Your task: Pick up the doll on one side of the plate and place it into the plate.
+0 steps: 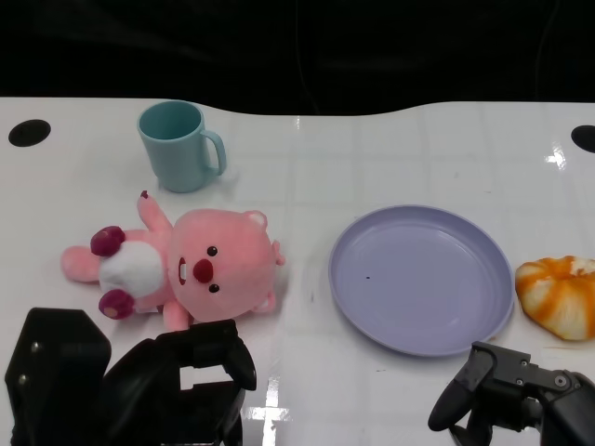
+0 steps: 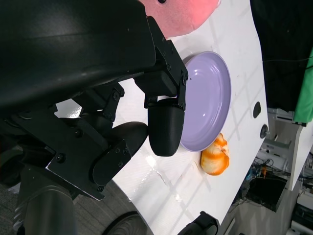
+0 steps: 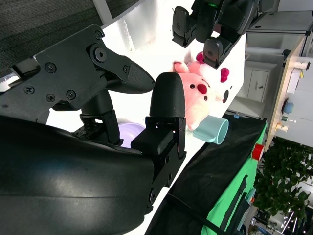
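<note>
Where it lies, doll point(image 1: 186, 269) just beyond left hand point(image 1: 177, 381)

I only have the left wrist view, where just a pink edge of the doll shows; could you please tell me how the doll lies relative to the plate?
Observer: The doll lies face up on the table on the robot's left of the plate, apart from it, with its head toward the plate.
Operator: Thank you. Is anything else close to it?
Observer: A teal cup stands upright just beyond the doll.
Operator: And where is the right robot hand?
Observer: The right robot hand hovers at the table's near edge in front of the plate, fingers nearly closed, holding nothing.
</note>
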Motion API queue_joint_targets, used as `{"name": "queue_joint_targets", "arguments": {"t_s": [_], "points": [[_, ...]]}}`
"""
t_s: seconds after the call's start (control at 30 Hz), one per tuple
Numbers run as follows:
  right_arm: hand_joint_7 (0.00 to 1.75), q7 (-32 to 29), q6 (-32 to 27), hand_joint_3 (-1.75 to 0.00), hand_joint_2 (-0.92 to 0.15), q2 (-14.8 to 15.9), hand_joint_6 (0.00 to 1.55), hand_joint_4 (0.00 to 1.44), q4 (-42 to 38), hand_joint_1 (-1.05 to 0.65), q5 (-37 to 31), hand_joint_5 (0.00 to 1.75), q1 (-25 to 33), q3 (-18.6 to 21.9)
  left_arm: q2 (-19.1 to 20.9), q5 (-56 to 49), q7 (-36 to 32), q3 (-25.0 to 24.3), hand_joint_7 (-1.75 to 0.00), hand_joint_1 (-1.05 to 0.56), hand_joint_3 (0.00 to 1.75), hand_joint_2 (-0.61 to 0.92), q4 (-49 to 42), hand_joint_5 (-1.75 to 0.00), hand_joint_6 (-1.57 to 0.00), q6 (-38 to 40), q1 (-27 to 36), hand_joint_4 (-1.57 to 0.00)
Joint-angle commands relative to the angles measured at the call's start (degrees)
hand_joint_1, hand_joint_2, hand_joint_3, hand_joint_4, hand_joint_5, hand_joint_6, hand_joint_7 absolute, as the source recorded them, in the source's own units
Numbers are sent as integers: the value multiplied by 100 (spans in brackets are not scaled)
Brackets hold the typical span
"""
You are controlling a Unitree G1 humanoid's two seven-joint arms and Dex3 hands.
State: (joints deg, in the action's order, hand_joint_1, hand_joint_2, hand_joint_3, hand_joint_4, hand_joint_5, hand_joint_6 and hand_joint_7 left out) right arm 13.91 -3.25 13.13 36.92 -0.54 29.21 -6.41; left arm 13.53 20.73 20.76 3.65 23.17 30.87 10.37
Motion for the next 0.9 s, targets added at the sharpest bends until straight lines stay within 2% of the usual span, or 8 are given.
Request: {"name": "queue_joint_targets", "arguments": {"t_s": [0.03, 0.2, 0.43, 0.57, 0.77, 0.9], "points": [[133, -13, 68, -104, -58, 15, 58, 63, 20, -18, 27, 168, 11, 64, 37, -21, -7, -32, -155, -16, 131, 45, -21, -175, -73, -10, 25, -82], [134, -11, -78, -104, -58, 14, 57, 63, 77, -17, 69, 168, -1, 81, -118, 63, -127, -111, -152, -15, 128, 45, 10, -175, -74, 61, 19, -81], [135, -21, -148, -106, -58, 1, 56, 62, 98, -17, 61, 169, -10, 49, -232, -75, -317, -154, -123, -16, 130, 42, 172, -159, -74, -68, 44, -72], [135, -9, -183, -107, -58, -5, 55, 62, 99, -17, 104, 170, -25, 52, -271, -64, -261, -181, -113, -18, 127, 41, 190, -152, -70, -361, 58, -69], [136, -4, -156, -107, -57, -3, 55, 62, 63, -16, 118, 170, -42, 61, -167, -271, -299, -173, -96, -23, 105, 50, 317, -137, -57, -755, -3, -57], [136, -6, -135, -106, -58, 2, 55, 61, 57, -17, 117, 170, -36, 68, -31, -593, -241, -158, -77, -28, 80, 62, 377, -127, -53, -1166, -27, -52]]}}
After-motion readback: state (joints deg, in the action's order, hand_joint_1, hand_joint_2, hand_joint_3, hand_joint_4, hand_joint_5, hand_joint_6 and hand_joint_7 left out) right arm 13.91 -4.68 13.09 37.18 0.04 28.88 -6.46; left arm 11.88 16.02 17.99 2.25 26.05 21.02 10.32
